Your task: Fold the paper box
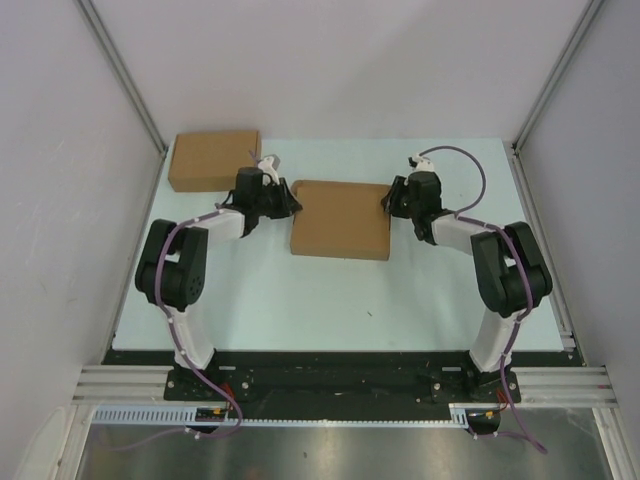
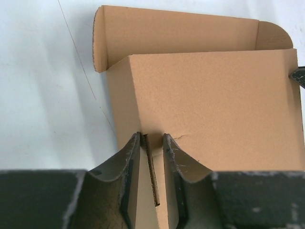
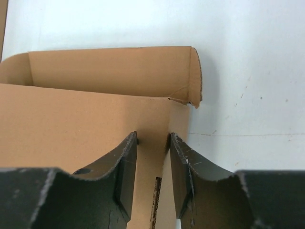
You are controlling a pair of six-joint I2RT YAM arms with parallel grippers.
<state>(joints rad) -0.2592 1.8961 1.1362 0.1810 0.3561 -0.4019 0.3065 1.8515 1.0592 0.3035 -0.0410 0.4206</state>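
Table (image 1: 250, 290): white; both arms reach in from the near edge
Paper box (image 1: 340, 220): middle of the table, between the two grippers, broad brown panel facing up
Far flap (image 2: 176, 31): stands up beyond the top panel, with rounded corners at both ends
Left gripper (image 1: 292, 205): at the box's left edge, pointing in toward it
Left jaws: narrow; the fingers (image 2: 127, 162) stand either side of the thin cardboard edge of the side wall (image 2: 151, 167); can't tell whether the pads press on it
Right gripper (image 1: 388, 203): at the box's right edge, opposite the left one
Right jaws: narrow; the fingers (image 3: 181, 162) straddle the box's right side wall (image 3: 156, 200); a little space shows on both sides, so can't tell whether they grip
Second cardboard box (image 1: 213, 160): flat, closed, at the far left corner of the table, well apart from the paper box, just behind the left gripper
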